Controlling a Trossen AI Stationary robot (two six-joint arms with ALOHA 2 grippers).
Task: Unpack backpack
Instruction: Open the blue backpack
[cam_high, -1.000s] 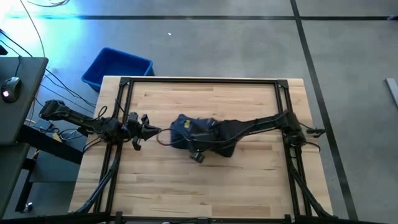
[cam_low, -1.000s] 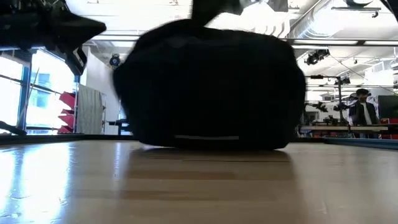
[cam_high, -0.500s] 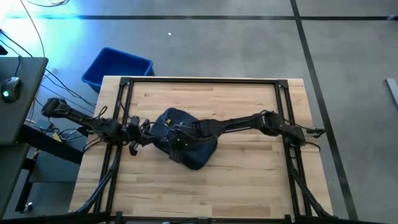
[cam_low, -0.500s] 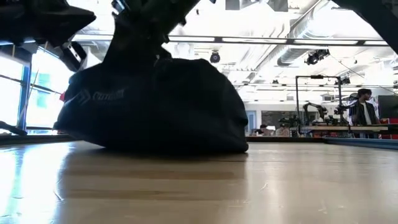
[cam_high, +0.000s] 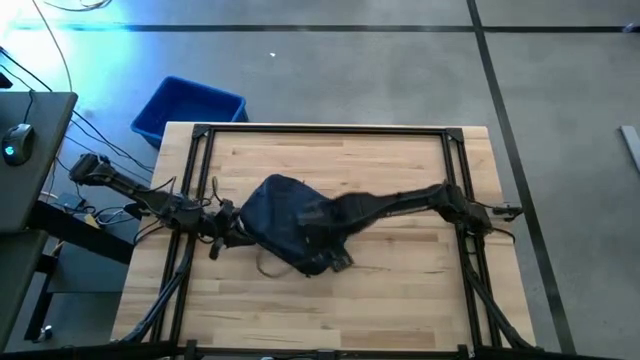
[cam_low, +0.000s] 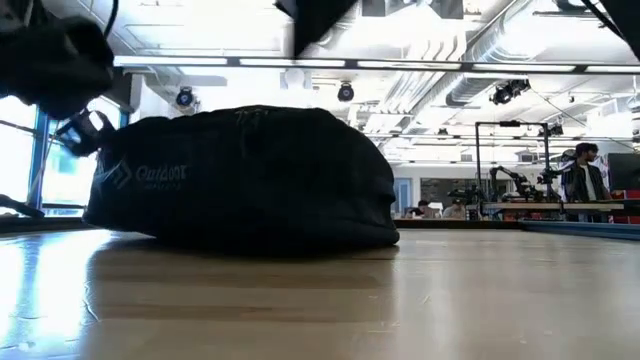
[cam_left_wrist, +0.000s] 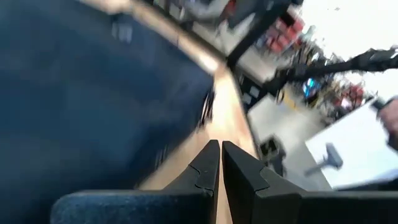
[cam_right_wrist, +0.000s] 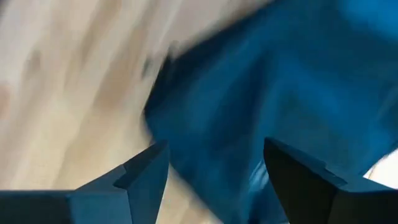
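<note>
Table (cam_high: 400, 285): we find a bare wooden top in a dark frame, with open boards nearest the low camera
Backpack (cam_high: 290, 222): we note it lying slumped on the table, left of centre, with its white logo (cam_low: 150, 175) turned to the low camera; a loose strap (cam_high: 268, 268) trails from its near edge
Right hand (cam_right_wrist: 214, 171): we see it over the backpack's near right part, fingers (cam_right_wrist: 140, 171) set wide apart and holding nothing, blue fabric between and beyond them
Left hand (cam_left_wrist: 221, 163): we find it at the backpack's left edge, fingers pressed together, gripping nothing we can see
Blue bin (cam_high: 188, 106): we note it on the floor beyond the table's far left corner
Room: we see a person (cam_low: 583, 180) standing far behind the table
</note>
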